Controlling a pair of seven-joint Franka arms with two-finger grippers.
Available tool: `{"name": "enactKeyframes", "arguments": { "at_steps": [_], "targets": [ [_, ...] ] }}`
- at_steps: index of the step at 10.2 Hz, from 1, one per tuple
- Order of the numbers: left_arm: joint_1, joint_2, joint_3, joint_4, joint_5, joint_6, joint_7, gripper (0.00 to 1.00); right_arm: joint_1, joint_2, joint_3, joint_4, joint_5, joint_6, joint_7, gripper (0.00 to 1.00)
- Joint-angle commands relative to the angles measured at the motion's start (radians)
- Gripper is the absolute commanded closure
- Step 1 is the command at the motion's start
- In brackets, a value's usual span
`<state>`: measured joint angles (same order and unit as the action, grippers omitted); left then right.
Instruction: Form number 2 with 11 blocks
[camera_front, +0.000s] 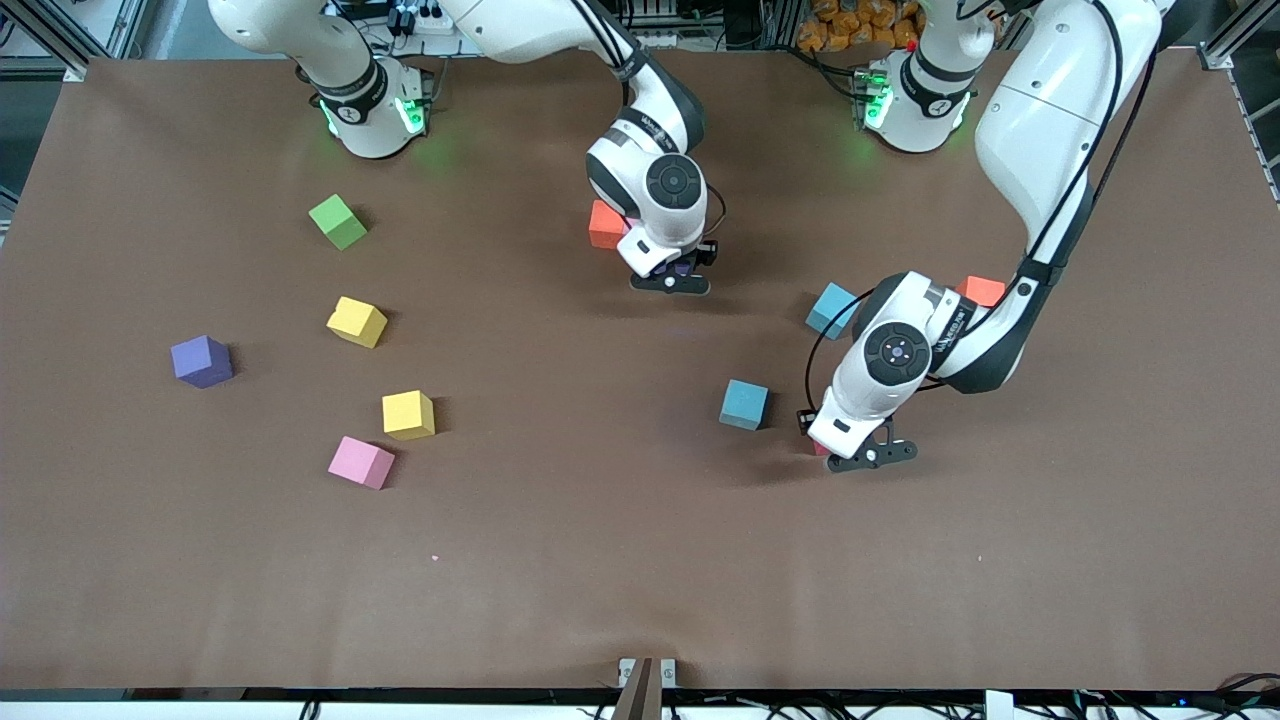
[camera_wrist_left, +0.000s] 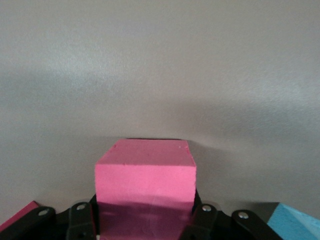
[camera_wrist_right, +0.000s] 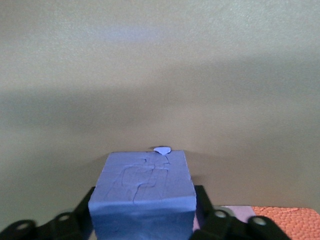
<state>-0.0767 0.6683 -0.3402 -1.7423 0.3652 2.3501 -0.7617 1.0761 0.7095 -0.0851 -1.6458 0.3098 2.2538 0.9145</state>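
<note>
Two hands low: left hand (camera_front: 868, 455) around pink block (camera_wrist_left: 145, 172), right hand (camera_front: 672, 283) around purple block (camera_wrist_right: 142, 190).

The left gripper (camera_front: 872, 452) is low at the table, wrist pointing down, its fingers (camera_wrist_left: 80, 220) flanking a pink block (camera_wrist_left: 145, 187). The right gripper (camera_front: 672, 282) is also low, fingers (camera_wrist_right: 215, 222) on either side of a blue-purple block (camera_wrist_right: 142, 195).
</note>
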Motion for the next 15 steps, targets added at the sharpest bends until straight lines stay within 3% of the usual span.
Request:
{"name": "enactKeyframes", "arguments": {
  "at_steps": [1, 4, 8, 11, 12, 13, 15],
  "targets": [
    [-0.011, -0.055, -0.002, -0.002, -0.018, -0.015, 0.006, 1.0, 0.001, -0.005, -0.01, 0.021, -0.017, -0.016, 0.03, 0.0],
    [-0.011, -0.116, -0.006, -0.003, -0.038, -0.141, 0.001, 1.0, -0.045, -0.096, -0.018, 0.015, -0.018, -0.057, 0.033, 0.0],
    [-0.008, -0.15, -0.104, -0.017, -0.135, -0.273, -0.042, 1.0, -0.282, -0.189, -0.03, 0.011, -0.021, -0.183, -0.02, 0.0],
    [-0.009, -0.144, -0.218, -0.033, -0.135, -0.276, -0.157, 1.0, -0.461, -0.179, -0.035, 0.008, -0.041, -0.249, -0.294, 0.0],
    [-0.017, -0.138, -0.253, -0.033, -0.135, -0.275, -0.163, 1.0, -0.505, -0.17, -0.035, 0.011, -0.099, -0.244, -0.389, 0.0],
    [-0.047, -0.135, -0.26, -0.033, -0.135, -0.275, -0.181, 1.0, -0.55, -0.157, -0.033, 0.015, -0.145, -0.243, -0.514, 0.0],
    [-0.087, -0.105, -0.261, -0.043, -0.131, -0.269, -0.191, 1.0, -0.643, -0.16, -0.033, 0.015, -0.147, -0.252, -0.797, 0.0]
  ]
}}
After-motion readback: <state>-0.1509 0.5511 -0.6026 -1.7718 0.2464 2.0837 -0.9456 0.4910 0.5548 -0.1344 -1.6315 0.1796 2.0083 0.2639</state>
